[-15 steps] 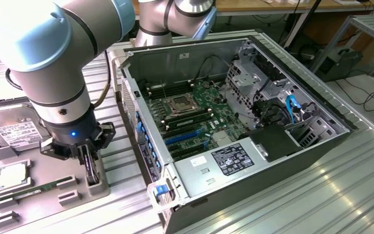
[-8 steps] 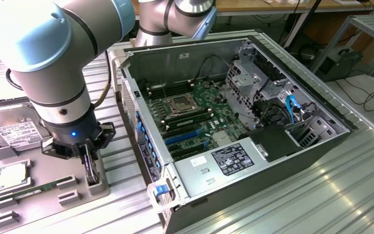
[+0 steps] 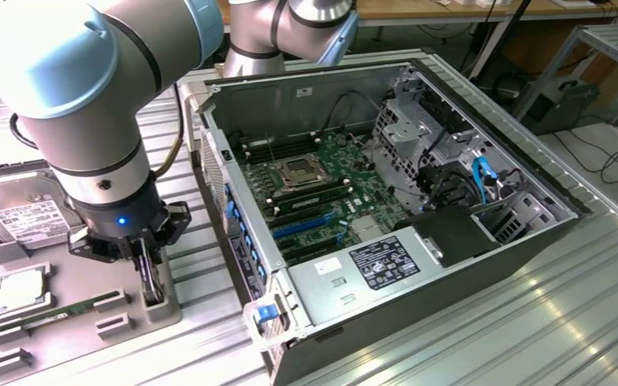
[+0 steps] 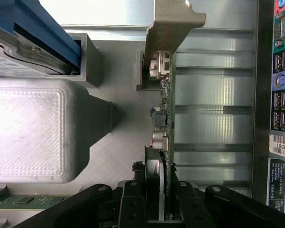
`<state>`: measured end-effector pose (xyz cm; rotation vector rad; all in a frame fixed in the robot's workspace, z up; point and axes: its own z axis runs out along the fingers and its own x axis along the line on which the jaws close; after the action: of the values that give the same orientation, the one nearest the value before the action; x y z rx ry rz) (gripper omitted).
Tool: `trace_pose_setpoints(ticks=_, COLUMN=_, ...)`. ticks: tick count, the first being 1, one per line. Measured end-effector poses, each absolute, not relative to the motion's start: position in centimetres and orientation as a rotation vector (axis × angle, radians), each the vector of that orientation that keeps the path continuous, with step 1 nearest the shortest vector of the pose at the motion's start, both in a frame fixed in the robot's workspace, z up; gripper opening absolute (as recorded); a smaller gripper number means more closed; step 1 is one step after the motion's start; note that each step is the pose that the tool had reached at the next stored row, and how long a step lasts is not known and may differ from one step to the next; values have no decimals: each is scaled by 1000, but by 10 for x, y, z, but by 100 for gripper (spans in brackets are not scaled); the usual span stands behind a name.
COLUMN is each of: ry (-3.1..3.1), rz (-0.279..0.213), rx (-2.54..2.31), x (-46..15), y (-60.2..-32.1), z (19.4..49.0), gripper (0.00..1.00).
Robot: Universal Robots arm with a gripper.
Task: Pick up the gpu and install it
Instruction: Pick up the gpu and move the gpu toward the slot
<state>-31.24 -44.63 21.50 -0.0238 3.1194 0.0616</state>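
On the grey slotted tray (image 3: 175, 310) beside the open black computer case (image 3: 417, 338), my claw (image 4: 162, 190) clamps the thin dark gpu card (image 4: 169, 118); it stands edge-on for a top grab.

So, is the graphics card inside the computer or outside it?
Outside. The graphics card stands on edge in the grey tray beside the computer, with the end effector closed on it.
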Motion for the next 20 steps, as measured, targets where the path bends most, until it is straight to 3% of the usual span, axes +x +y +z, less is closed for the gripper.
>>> trace_pose_setpoints(ticks=10, ry=3119, rz=61, rx=-24, x=-312, y=-446, z=219, gripper=28)
trace_pose_setpoints(ticks=20, ry=3119, rz=61, rx=-24, x=-312, y=-446, z=245, gripper=28)
